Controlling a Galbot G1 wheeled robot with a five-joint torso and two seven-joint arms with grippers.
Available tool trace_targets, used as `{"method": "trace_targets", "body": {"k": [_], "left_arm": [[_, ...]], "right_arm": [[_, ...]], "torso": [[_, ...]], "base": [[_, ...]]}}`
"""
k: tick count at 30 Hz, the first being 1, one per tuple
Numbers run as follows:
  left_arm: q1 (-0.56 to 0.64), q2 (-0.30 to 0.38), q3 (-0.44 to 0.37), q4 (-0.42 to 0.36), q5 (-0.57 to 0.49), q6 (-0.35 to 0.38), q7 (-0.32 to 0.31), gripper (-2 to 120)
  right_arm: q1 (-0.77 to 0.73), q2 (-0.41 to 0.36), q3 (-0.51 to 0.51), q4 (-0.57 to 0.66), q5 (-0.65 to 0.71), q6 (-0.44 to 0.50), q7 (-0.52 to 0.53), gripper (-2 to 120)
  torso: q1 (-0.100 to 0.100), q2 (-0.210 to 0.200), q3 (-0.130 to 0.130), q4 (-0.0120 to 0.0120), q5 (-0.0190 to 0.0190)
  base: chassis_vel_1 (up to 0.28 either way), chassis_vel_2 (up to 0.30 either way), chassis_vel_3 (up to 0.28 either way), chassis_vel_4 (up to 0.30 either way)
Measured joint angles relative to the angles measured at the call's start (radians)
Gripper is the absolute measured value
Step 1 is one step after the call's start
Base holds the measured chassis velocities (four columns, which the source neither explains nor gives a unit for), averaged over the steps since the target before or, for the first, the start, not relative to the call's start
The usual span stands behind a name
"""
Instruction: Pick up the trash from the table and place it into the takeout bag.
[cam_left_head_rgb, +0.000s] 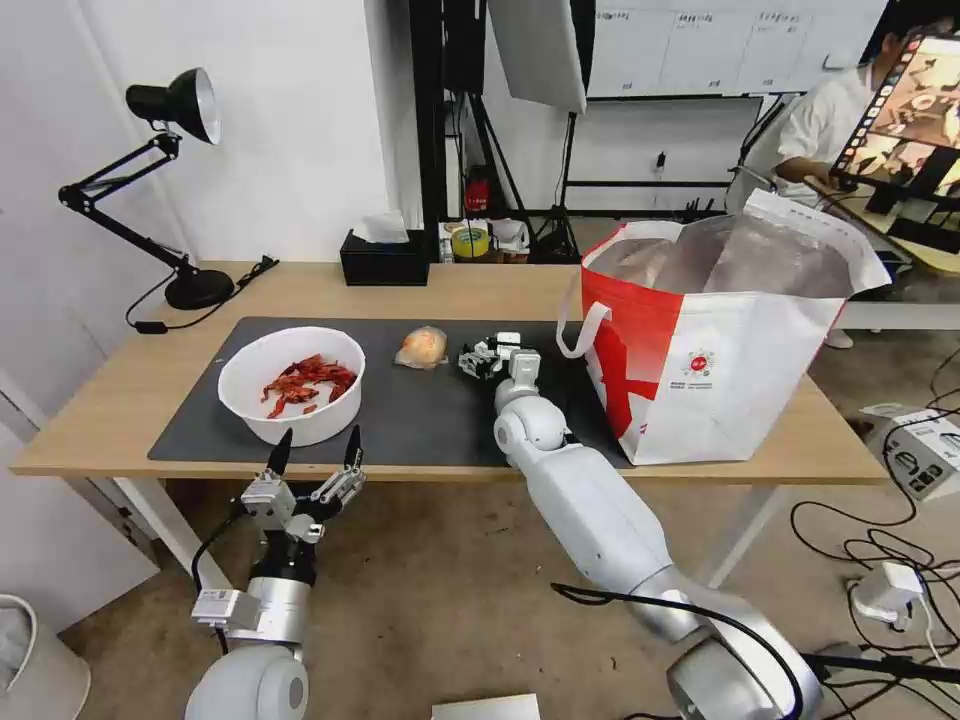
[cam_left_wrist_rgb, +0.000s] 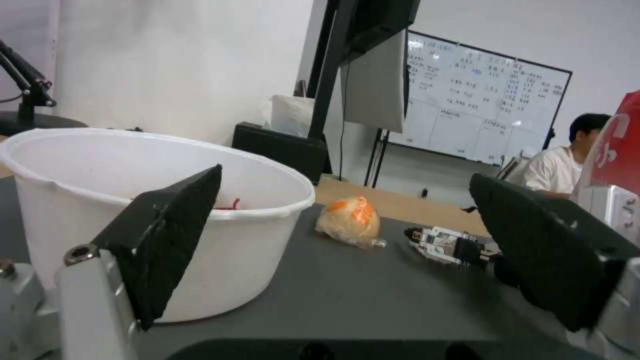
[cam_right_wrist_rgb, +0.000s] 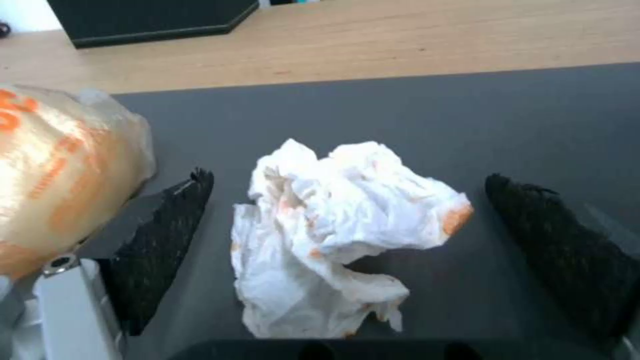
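Tissue (cam_right_wrist_rgb: 337, 227), crumpled and stained orange in spots, lies on the dark mat (cam_left_head_rgb: 420, 415) of the table (cam_left_head_rgb: 120, 390), and I have my right hand (cam_right_wrist_rgb: 347, 230) straddling it: the two black fingers (cam_right_wrist_rgb: 163, 240) stand apart on either side, not touching it. From the head camera that right hand (cam_left_head_rgb: 487, 358) sits over the middle of the mat, between the plastic-wrapped orange lump (cam_left_head_rgb: 421, 346) and the takeout bag (cam_left_head_rgb: 720, 350); the tissue itself is hidden under the hand there, so I read it from the wrist camera only. The lump lies just beside the right hand's finger.

My left hand (cam_left_head_rgb: 313, 452) hangs at the near edge of the table, fingers spread wide, just in front of the white bowl (cam_left_head_rgb: 292, 385) of red crayfish shells (cam_left_head_rgb: 305, 382). The bowl stands on the left part of the mat. The bag stands upright on the right end of the table, mouth open, foil lining showing. A black tissue box (cam_left_head_rgb: 384, 258) sits at the far edge.
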Motion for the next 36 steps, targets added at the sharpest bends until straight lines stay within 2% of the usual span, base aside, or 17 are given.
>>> {"method": "trace_targets", "body": {"k": [8, 10, 11, 14, 15, 18, 19, 26, 27, 30, 32, 34, 36], "left_arm": [[0.0, -0.001, 0.0, 0.001, -0.001, -0.001, 0.0, 100], [0.001, -0.001, -0.002, 0.001, -0.001, -0.002, 0.0, 100], [0.001, -0.001, -0.002, 0.001, -0.001, -0.002, 0.0, 100], [0.003, 0.0, -0.004, 0.001, -0.001, -0.006, 0.0, 100], [0.003, 0.0, -0.004, 0.001, -0.001, -0.006, 0.0, 100], [0.005, -0.001, -0.004, 0.001, -0.002, -0.015, 0.001, 100], [0.005, -0.001, -0.004, 0.001, -0.002, -0.015, 0.001, 100], [0.008, -0.004, -0.003, 0.0, -0.002, -0.02, 0.001, 100], [0.008, -0.004, -0.003, 0.0, -0.002, -0.02, 0.001, 100], [0.005, -0.006, 0.001, 0.0, -0.001, -0.02, 0.002, 100], [0.004, -0.007, 0.001, 0.0, -0.001, -0.02, 0.002, 100], [0.002, -0.007, 0.003, 0.0, -0.001, -0.02, 0.002, 100], [0.001, -0.007, 0.003, 0.001, 0.0, -0.02, 0.002, 100]], "right_arm": [[0.009, 0.011, 0.001, -0.021, -0.013, 0.002, -0.006, 99], [0.013, 0.014, 0.001, -0.026, -0.014, 0.002, -0.007, 90], [0.013, 0.014, 0.001, -0.026, -0.014, 0.002, -0.007, 90], [0.015, 0.017, -0.001, -0.032, -0.015, 0.002, -0.007, 76], [0.015, 0.017, -0.001, -0.032, -0.015, 0.002, -0.007, 76], [0.015, 0.018, -0.007, -0.037, -0.019, 0.002, -0.006, 61], [0.015, 0.018, -0.007, -0.037, -0.019, 0.002, -0.006, 61], [0.013, 0.019, -0.007, -0.04, -0.02, 0.002, -0.004, 32], [0.013, 0.019, -0.007, -0.04, -0.02, 0.002, -0.004, 32], [0.011, 0.019, -0.004, -0.039, -0.02, 0.001, -0.004, 15], [0.011, 0.019, -0.003, -0.039, -0.02, 0.001, -0.004, 14], [0.009, 0.017, -0.002, -0.036, -0.02, 0.001, -0.005, 3], [0.008, 0.015, -0.001, -0.034, -0.02, 0.001, -0.005, 0]], "torso": [[0.0, 0.0, 0.0, 0.0, 0.0], [0.0, 0.0, 0.0, 0.0, 0.0], [0.0, 0.0, 0.0, 0.0, 0.0], [0.0, 0.0, 0.0, 0.0, 0.0], [0.0, 0.0, 0.0, 0.0, 0.0], [0.0, 0.0, 0.0, 0.0, 0.0], [0.0, 0.0, 0.0, 0.0, 0.0], [0.0, 0.0, 0.0, 0.0, 0.0], [0.0, 0.0, 0.0, 0.0, 0.0], [0.0, 0.0, 0.0, 0.0, 0.0001], [0.0, 0.0, 0.0, 0.0, 0.0001], [0.0, 0.0, 0.0, 0.0001, 0.0001], [0.0, 0.0, 0.0, 0.0002, 0.0001]], "base": [[0.0, 0.0, 0.0, 0.0], [0.0, 0.0, 0.0, 0.0], [0.0, 0.0, 0.0, 0.0], [0.0, 0.0, 0.0, 0.0], [0.0, 0.0, 0.0, 0.0], [0.0, 0.0, 0.0, 0.0], [0.0, 0.0, 0.0, 0.0], [0.0, 0.0, 0.0, 0.0], [0.0, 0.0, 0.0, 0.0], [0.0, 0.0, 0.0, 0.0], [0.0, 0.0, 0.0, 0.0], [0.0, 0.0, 0.0, 0.0], [0.0, 0.0, 0.0, 0.0]]}}
